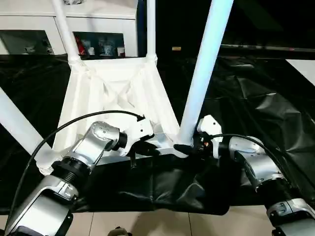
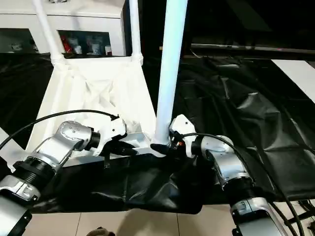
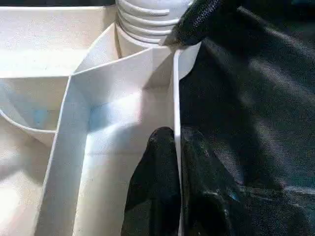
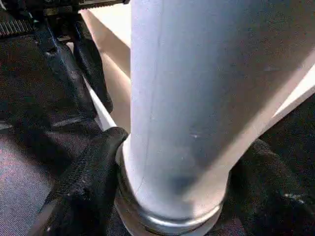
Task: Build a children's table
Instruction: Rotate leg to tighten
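**Tabletop upside down, all four legs standing in the corner sockets**

Tabletop (image 1: 118,93) lies ribbed side up on the black cloth-covered work table (image 1: 256,103). Four white legs rise from its corners: two far ones (image 1: 66,34) (image 1: 150,29), one slanting out at the near left (image 1: 17,125), one at the near right (image 1: 204,73).

Left gripper (image 1: 147,147) sits at the near edge. In the left wrist view its two black fingers (image 3: 157,187) are pinched on the thin upright rim wall (image 3: 176,113), one finger inside, one outside. Ahead of them along that rim is the ribbed corner socket (image 3: 147,19).

Right gripper (image 4: 172,191) is at the near right corner, clamped round the base of the near right leg (image 4: 197,88), a finger (image 4: 88,172) on each side just above the flared end where it meets the socket. The left gripper's fingers show just beyond it, on the rim.

White cabinet (image 1: 29,24) with shelves stands behind the work table.
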Robot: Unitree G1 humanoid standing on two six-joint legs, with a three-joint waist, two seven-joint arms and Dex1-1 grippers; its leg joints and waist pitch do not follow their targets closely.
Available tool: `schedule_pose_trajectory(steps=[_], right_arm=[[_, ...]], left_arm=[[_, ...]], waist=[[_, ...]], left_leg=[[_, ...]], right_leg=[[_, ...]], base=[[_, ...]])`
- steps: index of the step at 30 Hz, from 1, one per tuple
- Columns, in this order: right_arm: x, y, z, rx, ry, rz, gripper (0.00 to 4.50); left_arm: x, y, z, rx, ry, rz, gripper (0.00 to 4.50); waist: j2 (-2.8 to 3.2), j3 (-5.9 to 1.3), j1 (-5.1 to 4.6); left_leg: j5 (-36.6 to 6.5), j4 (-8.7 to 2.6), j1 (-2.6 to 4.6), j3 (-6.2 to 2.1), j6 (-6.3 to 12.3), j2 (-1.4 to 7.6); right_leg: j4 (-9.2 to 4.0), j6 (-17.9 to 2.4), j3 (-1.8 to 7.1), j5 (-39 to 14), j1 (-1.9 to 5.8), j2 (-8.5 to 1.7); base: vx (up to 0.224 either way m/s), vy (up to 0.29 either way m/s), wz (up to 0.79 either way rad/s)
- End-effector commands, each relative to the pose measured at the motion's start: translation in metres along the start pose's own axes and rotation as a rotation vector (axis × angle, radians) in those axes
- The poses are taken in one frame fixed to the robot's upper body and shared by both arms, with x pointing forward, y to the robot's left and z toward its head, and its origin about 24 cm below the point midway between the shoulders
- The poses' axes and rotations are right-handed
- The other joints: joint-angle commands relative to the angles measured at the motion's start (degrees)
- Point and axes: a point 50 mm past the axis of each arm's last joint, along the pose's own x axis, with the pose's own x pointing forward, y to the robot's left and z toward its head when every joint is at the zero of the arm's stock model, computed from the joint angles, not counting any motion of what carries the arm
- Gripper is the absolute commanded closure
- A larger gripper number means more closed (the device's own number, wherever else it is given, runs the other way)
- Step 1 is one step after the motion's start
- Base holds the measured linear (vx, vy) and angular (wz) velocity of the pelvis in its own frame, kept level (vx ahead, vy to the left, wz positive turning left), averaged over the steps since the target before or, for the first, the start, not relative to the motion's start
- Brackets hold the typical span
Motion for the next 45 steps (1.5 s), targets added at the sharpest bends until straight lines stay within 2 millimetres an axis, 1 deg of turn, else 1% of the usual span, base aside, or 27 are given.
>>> schedule_pose_trajectory(steps=[1,6,8,11,12,14,15,17,18,20,23,24,26,27,28,30,31,32,33,36,37,38,40,42,43,44,45], right_arm=[[0.000,-0.003,0.002,-0.007,-0.007,-0.003,1.75],[0.001,-0.002,-0.005,0.045,-0.001,-0.035,1.76],[0.006,-0.005,-0.011,0.106,0.001,-0.148,1.76],[0.015,-0.005,-0.020,0.217,-0.023,-0.323,1.76],[0.018,-0.005,-0.021,0.253,-0.033,-0.372,1.76],[0.028,-0.006,-0.022,0.319,-0.032,-0.533,1.76],[0.034,-0.005,-0.022,0.329,-0.022,-0.591,1.76],[0.042,-0.005,-0.019,0.335,-0.010,-0.666,1.76],[0.045,-0.005,-0.018,0.333,-0.007,-0.690,1.76],[0.058,-0.002,-0.010,0.350,-0.039,-0.681,1.76],[0.062,-0.002,-0.005,0.390,-0.063,-0.675,1.76],[0.062,-0.003,-0.003,0.400,-0.080,-0.669,1.41],[0.064,-0.005,0.007,0.397,-0.140,-0.643,1.07],[0.064,-0.006,0.008,0.394,-0.145,-0.636,1.07],[0.064,-0.006,0.011,0.384,-0.159,-0.620,0.90],[0.063,-0.008,0.015,0.366,-0.174,-0.602,0.73],[0.060,-0.010,0.017,0.349,-0.177,-0.566,0.60],[0.055,-0.010,0.019,0.318,-0.179,-0.503,0.58],[0.053,-0.010,0.019,0.305,-0.180,-0.481,0.58],[0.038,-0.008,0.017,0.258,-0.173,-0.358,0.58],[0.027,-0.007,0.014,0.221,-0.154,-0.297,0.58],[0.027,-0.007,0.014,0.221,-0.154,-0.297,0.58],[0.010,-0.008,0.009,0.170,-0.121,-0.231,0.58],[0.003,-0.009,0.008,0.157,-0.110,-0.194,0.58],[0.000,-0.009,0.008,0.152,-0.105,-0.178,0.58],[-0.002,-0.009,0.008,0.148,-0.097,-0.166,0.58],[-0.007,-0.009,0.008,0.135,-0.076,-0.131,0.58]], left_arm=[[0.005,-0.005,0.011,0.027,-0.056,-0.050,4.50],[0.007,-0.004,0.010,-0.003,-0.063,-0.023,4.50],[0.012,0.000,0.010,-0.035,-0.064,0.042,4.50],[0.024,0.009,0.012,-0.102,-0.061,0.189,4.50],[0.027,0.011,0.012,-0.121,-0.059,0.232,4.50],[0.040,0.014,0.017,-0.177,-0.056,0.334,4.50],[0.046,0.015,0.021,-0.192,-0.062,0.373,4.50],[0.056,0.016,0.029,-0.204,-0.071,0.431,4.50],[0.059,0.017,0.032,-0.204,-0.074,0.453,4.50],[0.071,0.013,0.040,-0.181,-0.071,0.467,4.50],[0.076,0.010,0.041,-0.158,-0.059,0.450,4.50],[0.076,0.009,0.041,-0.153,-0.057,0.448,4.50],[0.075,0.010,0.039,-0.154,-0.058,0.441,4.50],[0.074,0.010,0.039,-0.152,-0.059,0.440,4.50],[0.073,0.011,0.038,-0.144,-0.059,0.439,4.50],[0.070,0.012,0.036,-0.142,-0.058,0.438,4.50],[0.066,0.015,0.036,-0.136,-0.065,0.441,4.50],[0.060,0.017,0.034,-0.125,-0.076,0.437,4.50],[0.059,0.017,0.034,-0.122,-0.080,0.432,4.50],[0.049,0.020,0.029,-0.116,-0.084,0.410,4.50],[0.043,0.019,0.025,-0.105,-0.089,0.369,4.50],[0.043,0.019,0.025,-0.105,-0.089,0.369,4.50],[0.035,0.014,0.021,-0.062,-0.103,0.266,4.50],[0.030,0.008,0.020,-0.029,-0.121,0.184,4.50],[0.029,0.004,0.020,-0.013,-0.132,0.140,4.50],[0.027,0.001,0.019,-0.008,-0.137,0.100,4.50],[0.021,-0.007,0.018,-0.007,-0.142,0.004,4.50]], waist=[[-0.31,-3.95,-0.49],[-0.36,-3.87,-0.63],[-0.48,-3.76,-0.84],[-0.68,-3.67,-1.21],[-0.54,-3.54,-1.36],[-0.62,-3.42,-1.50],[-0.40,-3.48,-1.50],[-0.50,-3.50,-1.74],[-0.47,-3.55,-1.90],[-0.35,-3.58,-2.11],[-0.22,-3.59,-2.21],[0.22,-3.63,-2.29],[0.09,-3.79,-2.30],[0.11,-3.72,-2.43],[0.02,-3.75,-2.48],[0.06,-3.75,-2.60],[0.02,-3.68,-2.75],[-0.52,-3.72,-2.84],[-0.49,-3.73,-2.83],[-0.70,-3.65,-2.94],[-0.66,-3.60,-2.87],[-0.75,-3.65,-2.77],[-0.66,-3.68,-2.65],[-0.73,-3.87,-2.54],[-0.31,-3.94,-2.44],[-0.36,-4.19,-2.25],[-0.25,-4.25,-2.17]], left_leg=[[-15.6,-3.94,0.82,-0.16,1.25,1.46],[-16.0,-4.04,0.82,-0.20,1.18,1.45],[-15.9,-4.08,0.76,-0.21,0.94,1.44],[-17.3,-3.99,0.97,-0.27,0.31,1.13],[-17.5,-3.96,1.22,-0.22,0.12,1.12],[-18.2,-3.82,1.43,-0.17,0.02,0.91],[-18.6,-3.80,1.55,-0.33,-0.29,0.93],[-19.2,-3.84,1.31,-0.47,-0.33,0.74],[-19.8,-3.84,1.48,-0.54,-0.32,0.73],[-20.1,-3.96,1.37,-0.52,0.35,0.73],[-20.7,-4.21,1.27,-0.59,1.23,0.82],[-21.2,-4.29,1.40,-0.62,1.14,0.87],[-21.0,-4.43,1.39,-0.65,1.33,1.02],[-21.0,-4.58,1.19,-0.66,1.59,1.06],[-20.8,-4.69,1.03,-0.75,1.64,1.09],[-21.1,-4.62,1.18,-0.64,1.70,1.05],[-21.1,-4.63,1.06,-0.64,1.74,0.99],[-21.1,-4.56,0.97,-0.65,2.03,0.93],[-20.5,-4.50,0.92,-0.59,2.54,0.88],[-18.2,-4.62,0.19,-0.57,3.29,0.87],[-17.8,-4.53,0.38,-0.55,3.38,0.84],[-17.5,-4.46,0.51,-0.49,3.48,0.92],[-16.5,-4.43,0.61,-0.40,3.84,0.98],[-14.9,-4.43,0.53,-0.34,4.13,1.22],[-14.2,-4.44,0.64,-0.30,4.22,1.36],[-12.9,-4.25,0.87,-0.13,4.26,1.48],[-12.0,-4.29,0.71,-0.13,4.30,1.69]], right_leg=[[-4.65,-10.4,2.81,-19.6,2.52,-3.28],[-4.74,-10.2,2.79,-20.6,2.52,-3.24],[-4.79,-10.1,2.84,-21.3,2.47,-3.29],[-5.41,-8.5,2.61,-26.0,2.32,-3.39],[-5.71,-7.9,2.64,-27.3,1.99,-3.27],[-6.19,-7.1,2.47,-30.2,1.72,-3.29],[-6.39,-6.5,2.34,-31.9,1.62,-3.45],[-6.72,-5.2,2.02,-33.5,1.72,-3.35],[-6.97,-4.7,1.88,-34.0,1.58,-3.37],[-7.19,-4.5,1.73,-33.0,1.76,-3.32],[-7.27,-4.5,1.71,-31.7,1.85,-3.30],[-7.35,-4.8,1.76,-31.1,1.83,-3.27],[-7.15,-5.6,1.80,-29.1,2.06,-3.41],[-7.08,-5.9,1.79,-28.3,2.22,-3.39],[-6.96,-6.0,1.75,-28.0,2.36,-3.41],[-7.01,-6.5,1.85,-27.7,2.20,-3.45],[-7.02,-6.5,1.83,-28.0,2.25,-3.43],[-7.02,-6.3,1.73,-28.8,2.41,-3.51],[-7.15,-6.0,1.76,-29.1,2.51,-3.54],[-6.99,-5.2,1.86,-28.7,2.98,-3.55],[-7.37,-4.6,1.73,-30.5,2.86,-3.64],[-7.41,-4.6,1.82,-30.5,2.78,-3.71],[-7.32,-5.4,1.95,-29.7,2.70,-3.70],[-6.85,-6.7,2.13,-27.5,2.75,-3.79],[-6.62,-7.7,2.25,-25.5,2.58,-3.68],[-6.14,-9.2,2.45,-21.6,2.49,-3.60],[-5.44,-11.0,2.52,-18.3,2.59,-3.51]], base=[[0.000,0.000,0.00],[0.000,0.000,0.00],[0.000,0.000,0.00],[0.000,0.000,0.00],[0.000,0.000,0.00],[0.000,0.000,0.00],[0.000,0.000,0.00],[0.000,0.000,0.00],[0.000,0.000,0.00],[0.000,0.000,0.00],[0.000,0.000,0.00],[0.000,0.000,0.00],[0.000,0.000,0.00],[0.000,0.000,0.00],[0.000,0.000,0.00],[0.000,0.000,0.00],[0.000,0.000,0.00],[0.000,0.000,0.00],[0.000,0.000,0.00],[0.000,0.000,0.00],[0.000,0.000,0.00],[0.000,0.000,0.00],[0.000,0.000,0.00],[0.000,0.000,0.00],[0.000,0.000,0.00],[0.000,0.000,0.00],[0.000,0.000,0.00]])
